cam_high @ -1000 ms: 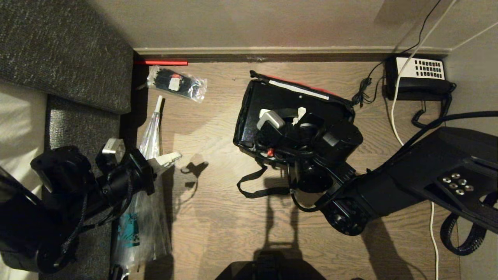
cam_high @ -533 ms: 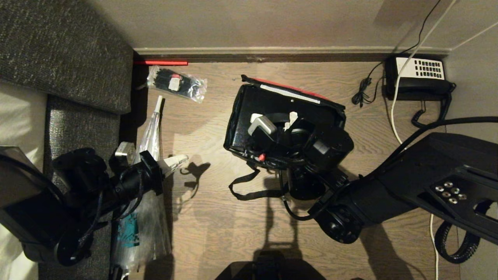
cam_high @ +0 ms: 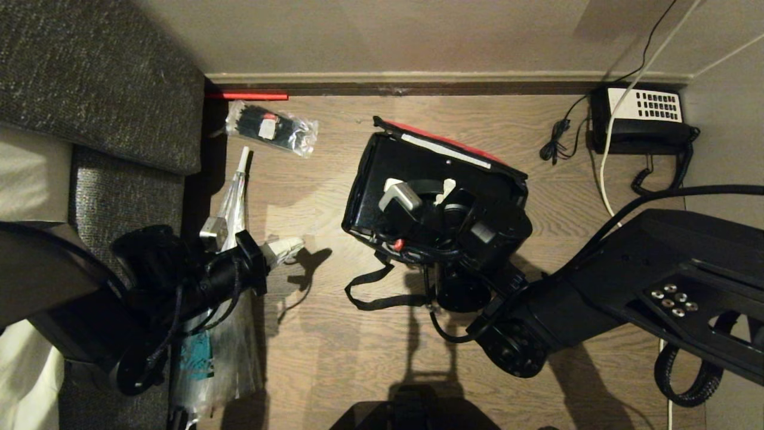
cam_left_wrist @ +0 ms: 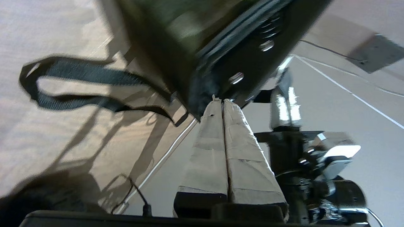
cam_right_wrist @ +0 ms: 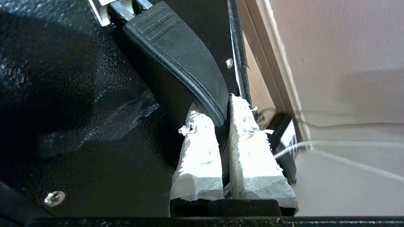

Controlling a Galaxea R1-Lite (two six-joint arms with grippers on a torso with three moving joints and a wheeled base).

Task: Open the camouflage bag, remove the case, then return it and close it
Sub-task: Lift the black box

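Right gripper [cam_right_wrist: 223,113] clamped on the case [cam_high: 430,173] handle [cam_right_wrist: 176,53] — case on the floor [cam_high: 334,334], mid-frame.
White strip label [cam_high: 444,149] unreadable; camouflage bag [cam_left_wrist: 176,28] mostly hidden under the case; left gripper [cam_left_wrist: 223,102] pressed together — empty.

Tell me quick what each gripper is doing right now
Left gripper: shut, empty.
Right gripper: shut on the curved black plastic handle of the glossy black rectangular case.

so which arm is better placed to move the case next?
Right. The right gripper is already shut on the case's handle, above the case. The left gripper is shut, empty, off beside the plastic bags.
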